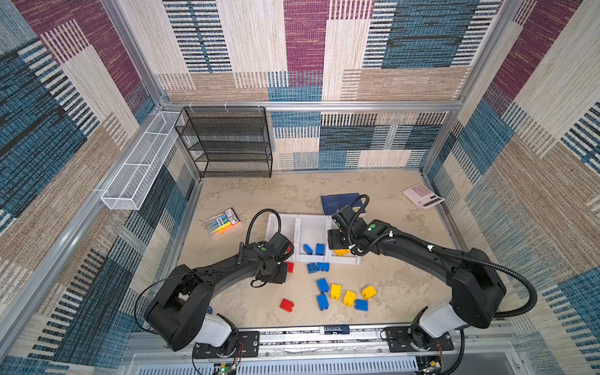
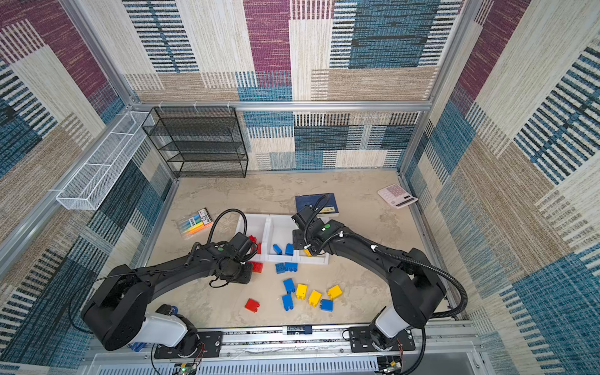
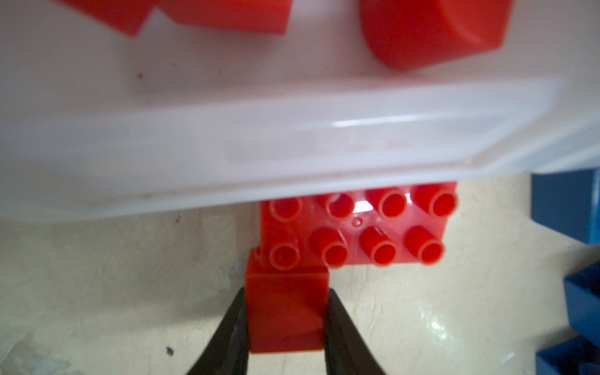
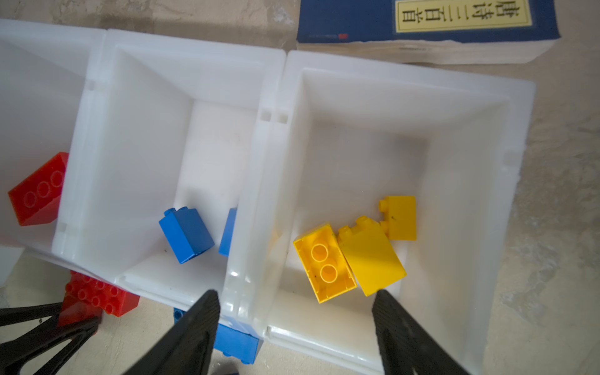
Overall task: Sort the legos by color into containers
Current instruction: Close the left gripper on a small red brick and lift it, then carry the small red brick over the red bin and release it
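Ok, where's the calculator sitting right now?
In both top views the calculator lies at the table's far right edge, near the back corner, right of the blue book that sits behind the white bins.

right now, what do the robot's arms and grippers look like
The left arm and right arm are matte black shells on white base housings, each with a green dot and a black looping cable. The left gripper and right gripper have slim tapered black fingers.
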Robot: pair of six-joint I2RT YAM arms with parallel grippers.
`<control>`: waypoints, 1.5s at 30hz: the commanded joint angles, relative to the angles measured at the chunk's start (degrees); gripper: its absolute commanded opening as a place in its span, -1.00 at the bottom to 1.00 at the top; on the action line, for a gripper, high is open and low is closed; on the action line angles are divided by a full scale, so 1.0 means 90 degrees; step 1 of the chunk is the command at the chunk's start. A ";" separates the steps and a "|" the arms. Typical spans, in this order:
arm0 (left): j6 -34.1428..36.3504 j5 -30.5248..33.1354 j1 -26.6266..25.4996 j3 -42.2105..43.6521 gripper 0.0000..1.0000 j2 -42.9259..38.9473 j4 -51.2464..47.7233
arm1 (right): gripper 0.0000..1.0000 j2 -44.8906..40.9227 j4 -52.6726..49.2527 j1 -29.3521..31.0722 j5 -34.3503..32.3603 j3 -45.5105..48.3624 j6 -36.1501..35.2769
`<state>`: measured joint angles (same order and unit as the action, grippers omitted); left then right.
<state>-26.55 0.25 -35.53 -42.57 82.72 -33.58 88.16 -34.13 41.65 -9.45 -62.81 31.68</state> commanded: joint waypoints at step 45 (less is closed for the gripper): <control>0.0624 -0.0361 0.1242 -0.3814 0.14 0.1239 -0.0292 | 0.46 -0.0157 -0.0677 0.0118 0.0516 -0.0678 -0.0041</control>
<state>-22.13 -1.91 -24.51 -77.73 95.13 -35.05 86.50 -38.52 41.98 -6.42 -68.51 32.03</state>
